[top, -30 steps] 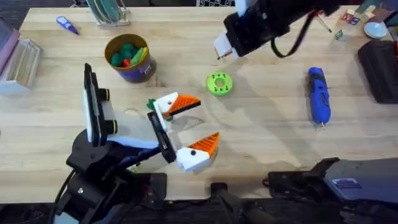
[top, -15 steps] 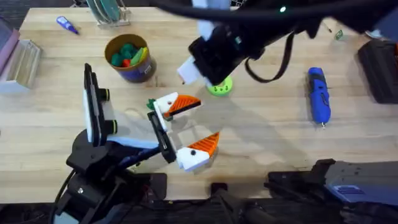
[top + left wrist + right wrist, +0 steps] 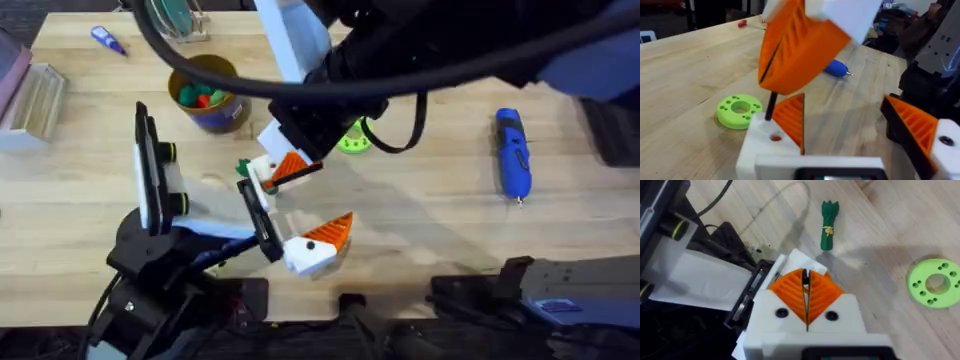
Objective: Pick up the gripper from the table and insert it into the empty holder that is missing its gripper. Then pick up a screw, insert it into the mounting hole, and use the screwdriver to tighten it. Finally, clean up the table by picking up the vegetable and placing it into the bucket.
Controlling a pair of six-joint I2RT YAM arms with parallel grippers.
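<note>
A pale wooden table (image 3: 440, 230) with a straight grain carried the scene. The left gripper (image 3: 327, 197) lay low over it with its fingers spread wide. Each finger was an angular white plastic block tipped with a ribbed orange wedge. On the nearer block, the holder (image 3: 765, 150), the gripper (image 3: 791, 119) sat in place as a triangular orange tip, with a small round hole (image 3: 775, 137) beside it.

The right gripper (image 3: 806, 297) hung just above that block. Its two ribbed orange pads were pressed together on a thin dark rod (image 3: 771, 103) that pointed down toward the hole. Whether the rod touched the block could not be told.

The screwdriver (image 3: 511, 152), a thick, smooth blue cylinder, lay well apart to the right. A flat bright-green disc (image 3: 934, 282) pierced with small holes lay near the grippers. The vegetable (image 3: 829, 225), a slim green bundle with a yellow band, lay on the wood just beside the left gripper. The bucket (image 3: 228, 112), round and yellow-gold with a blue lower band, stood farther back. It held green, red and yellow toy produce (image 3: 200, 93).
</note>
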